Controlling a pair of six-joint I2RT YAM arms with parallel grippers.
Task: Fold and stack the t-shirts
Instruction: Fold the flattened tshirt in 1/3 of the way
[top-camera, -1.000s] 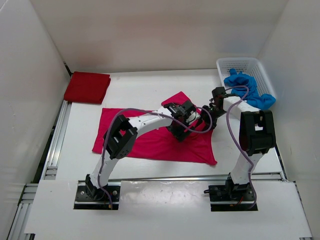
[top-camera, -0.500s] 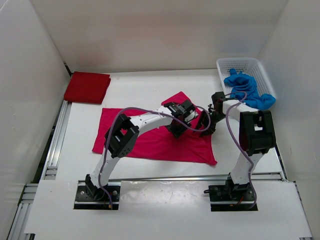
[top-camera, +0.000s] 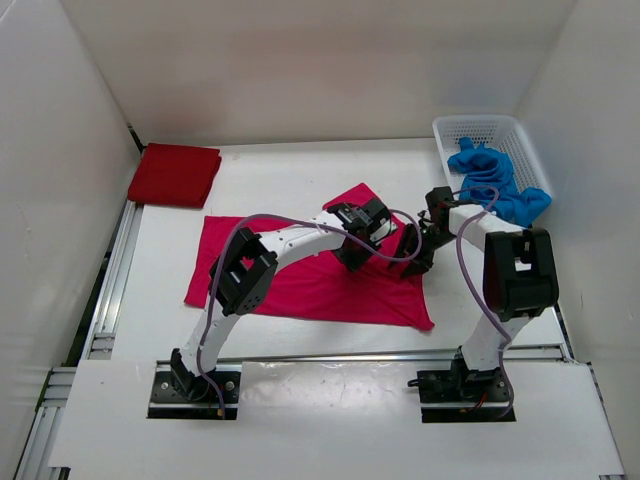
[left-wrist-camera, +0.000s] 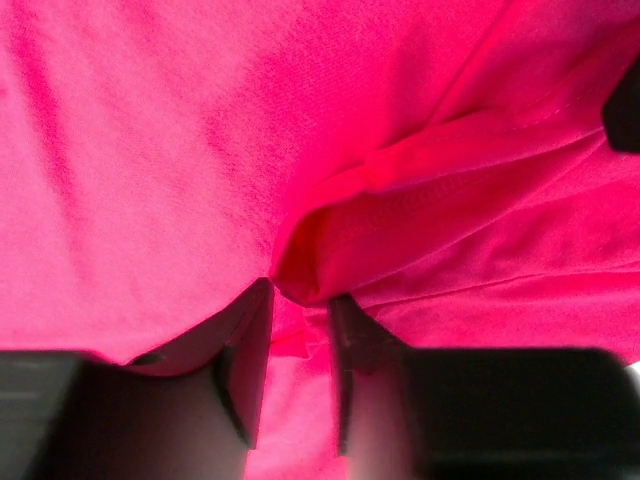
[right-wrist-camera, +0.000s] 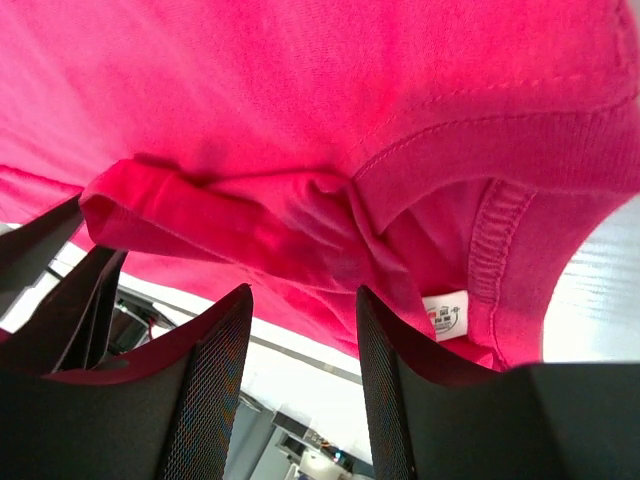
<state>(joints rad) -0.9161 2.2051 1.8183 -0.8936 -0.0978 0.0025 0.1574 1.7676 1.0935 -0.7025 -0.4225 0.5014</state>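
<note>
We see magenta-pink cloth t-shirt (top-camera: 300, 285) spread mid white surface (top-camera: 280, 170). Left tool (left-wrist-camera: 300, 290), narrow, pinches raised fold; right tool (right-wrist-camera: 300, 290) beside it is part open over bunched cloth near collar (right-wrist-camera: 500, 240). We judge left tool alone holds edge for folding over.

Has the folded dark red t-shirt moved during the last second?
No; the dark red t-shirt keeps its place at the table's far-left corner.

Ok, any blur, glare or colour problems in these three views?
Top external: sharp, evenly lit, no glare. Left wrist: magenta t-shirt oversaturated, left fingers blurred and dark. Right wrist: stitching and collar label in focus, right fingers in shadow.
</note>
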